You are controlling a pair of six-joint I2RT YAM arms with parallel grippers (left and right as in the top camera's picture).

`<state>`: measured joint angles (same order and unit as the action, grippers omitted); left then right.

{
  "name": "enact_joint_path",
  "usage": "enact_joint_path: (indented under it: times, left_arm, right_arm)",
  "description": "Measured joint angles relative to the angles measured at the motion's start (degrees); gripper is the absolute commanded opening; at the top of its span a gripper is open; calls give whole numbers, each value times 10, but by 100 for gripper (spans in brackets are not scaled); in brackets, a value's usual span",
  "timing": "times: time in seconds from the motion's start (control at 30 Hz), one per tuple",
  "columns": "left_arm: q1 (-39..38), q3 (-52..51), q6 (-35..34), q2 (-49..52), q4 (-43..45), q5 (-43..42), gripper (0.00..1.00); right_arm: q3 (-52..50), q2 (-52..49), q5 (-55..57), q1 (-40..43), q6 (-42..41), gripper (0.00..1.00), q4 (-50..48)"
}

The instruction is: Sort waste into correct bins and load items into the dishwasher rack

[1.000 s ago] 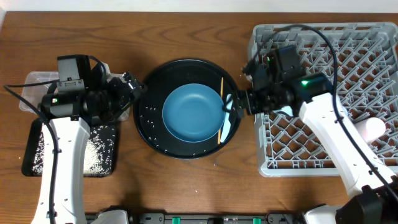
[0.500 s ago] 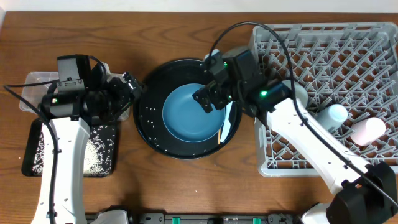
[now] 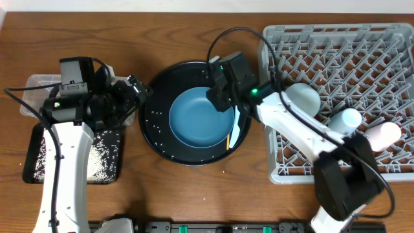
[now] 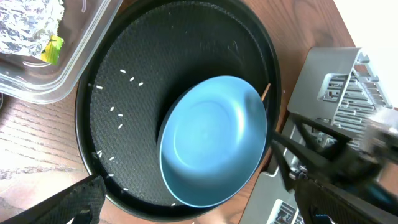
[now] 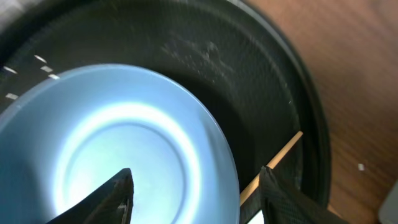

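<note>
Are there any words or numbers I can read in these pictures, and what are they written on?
No word, number or sign can be read anywhere.
The pale sticker on the left arm's camera block is too small to read.
If the yellow wrapper in the clear tub has any print, it is too small to tell.
The blue plate and the dishwasher rack show no writing.

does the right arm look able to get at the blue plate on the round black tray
Probably yes: the right gripper hangs open at the blue plate, a finger either side of its rim, nothing on top. The chopstick beside it may get nudged.
</note>
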<state>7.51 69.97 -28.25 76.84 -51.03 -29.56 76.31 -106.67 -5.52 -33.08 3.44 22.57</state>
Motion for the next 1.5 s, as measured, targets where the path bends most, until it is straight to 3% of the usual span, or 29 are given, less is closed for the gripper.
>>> enact_joint_path:
  times: [0.3,0.6,1.07,1.37,1.5]
  left_arm:
    - [0,0,0,0,0,0,98]
    - [0,0,0,0,0,0,98]
    - [0,0,0,0,0,0,98]
    - [0,0,0,0,0,0,98]
    - [0,0,0,0,0,0,98]
  right_arm:
    - [0,-46,17,0,0,43,-8]
    - [0,-77,33,3,-1,35,5]
    - [0,-77,46,3,-1,31,16]
    - [0,-77,60,3,0,19,21]
    - [0,-77,66,3,0,20,22]
